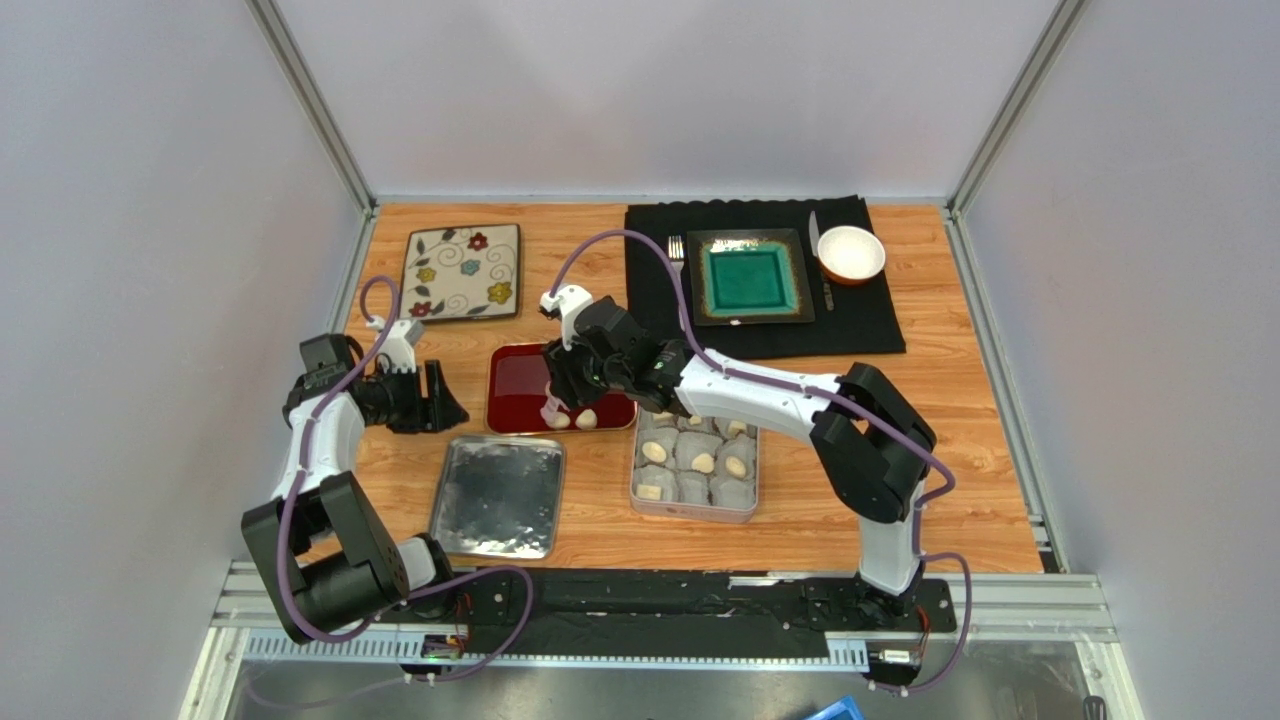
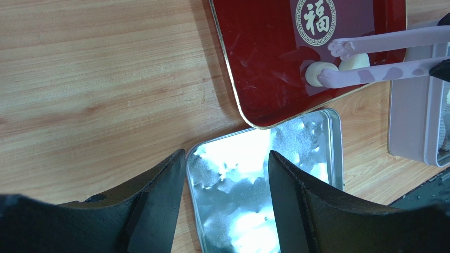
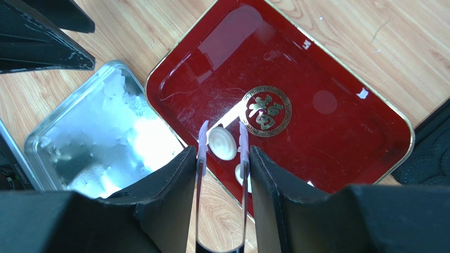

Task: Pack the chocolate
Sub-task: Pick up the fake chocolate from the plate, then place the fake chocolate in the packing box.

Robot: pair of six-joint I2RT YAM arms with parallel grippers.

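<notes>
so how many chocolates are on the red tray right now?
2. One chocolate lies between the tips of the tongs, at the near rim of the red tray; the second chocolate sits beside it, partly covered by them. No more visible on it.

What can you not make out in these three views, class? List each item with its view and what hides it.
- Right wrist view: one chocolate is half hidden behind the tongs.
- Left wrist view: the tin is cut off by the right edge, its contents mostly out of frame.
- Top view: all but the tongs' tips is hidden under the right gripper; what fills the tin is too small to count.
</notes>
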